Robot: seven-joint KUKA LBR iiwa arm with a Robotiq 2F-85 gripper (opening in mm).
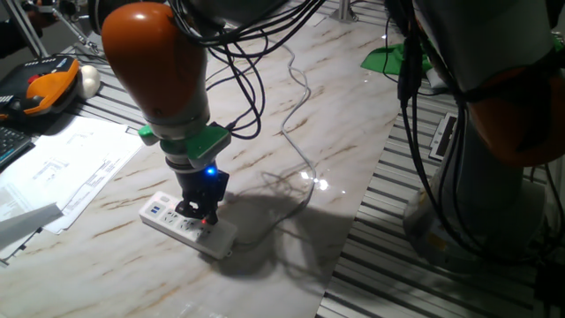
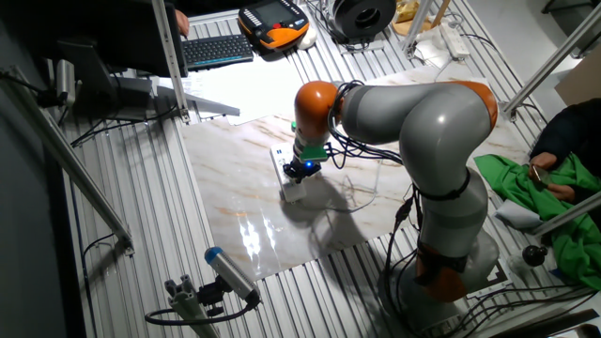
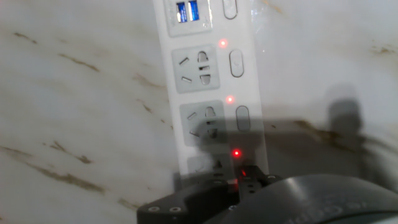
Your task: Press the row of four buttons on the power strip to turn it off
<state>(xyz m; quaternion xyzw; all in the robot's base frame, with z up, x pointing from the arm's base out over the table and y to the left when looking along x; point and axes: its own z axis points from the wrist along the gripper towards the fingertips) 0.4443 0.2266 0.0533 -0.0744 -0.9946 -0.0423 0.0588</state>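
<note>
**Gripper low over the strip's cable end**

No brand or lettering is legible on the power strip [image 3: 211,93]; only two blue ports at its far end. In the hand view its long axis runs up the frame, three of the four buttons [image 3: 237,65] visible along its right edge beside small red lights. It lies flat on the marble table [image 1: 291,159]. The gripper [image 1: 201,215] sits over it; its fingers are closed.

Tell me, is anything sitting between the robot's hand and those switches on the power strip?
Nothing visible is. The gripper hangs right over the power strip on the marble table. In the hand view three of the four buttons lie uncovered along the strip's edge; only the hand itself and its shadow cover the strip's lower end.
</note>
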